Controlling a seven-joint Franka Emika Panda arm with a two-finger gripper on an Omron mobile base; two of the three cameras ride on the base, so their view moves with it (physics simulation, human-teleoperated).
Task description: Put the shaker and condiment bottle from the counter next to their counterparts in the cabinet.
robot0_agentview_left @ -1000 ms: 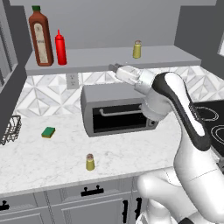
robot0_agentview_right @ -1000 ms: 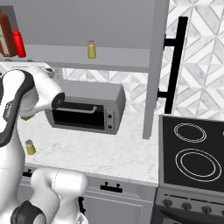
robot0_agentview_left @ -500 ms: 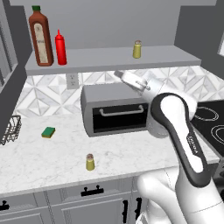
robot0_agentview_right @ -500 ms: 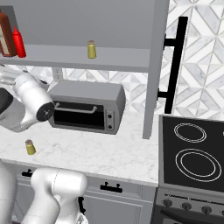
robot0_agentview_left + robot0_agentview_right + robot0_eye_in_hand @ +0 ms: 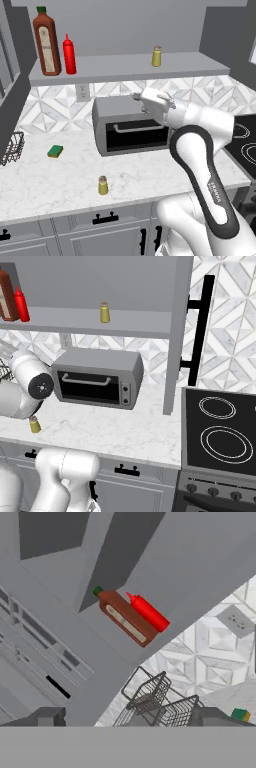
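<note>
While nothing is held between its spread fingers, the gripper [image 5: 136, 96] is seen above the toaster oven [image 5: 131, 131], below the front edge of the cabinet [image 5: 125, 67] shelf, with the white arm bent back behind it toward the base. From the hand view, in which the two dark finger tips stand far apart at the bottom corners, it can be judged that the hand is turned toward the left end of the shelf, where the condiment bottle [image 5: 69, 54] is set upright just beside the tall brown sauce bottle [image 5: 47, 42] with the green cap. That half of the task can therefore be taken as done: the red squeeze bottle is already placed next to its counterpart. The other half is left open. One shaker [image 5: 103, 185] is found on the counter [image 5: 60, 175], near the front edge and well apart from the oven, untouched and upright. The second shaker [image 5: 156, 56] is stood on the right part of the shelf, well apart from the two bottles. What remains, as it may be judged, is for the shaker on the marble to be reached, gripped, lifted and set down beside its look-alike. A green sponge [image 5: 55, 150] and a wire basket [image 5: 12, 148] are also seen at the counter's left.
</note>
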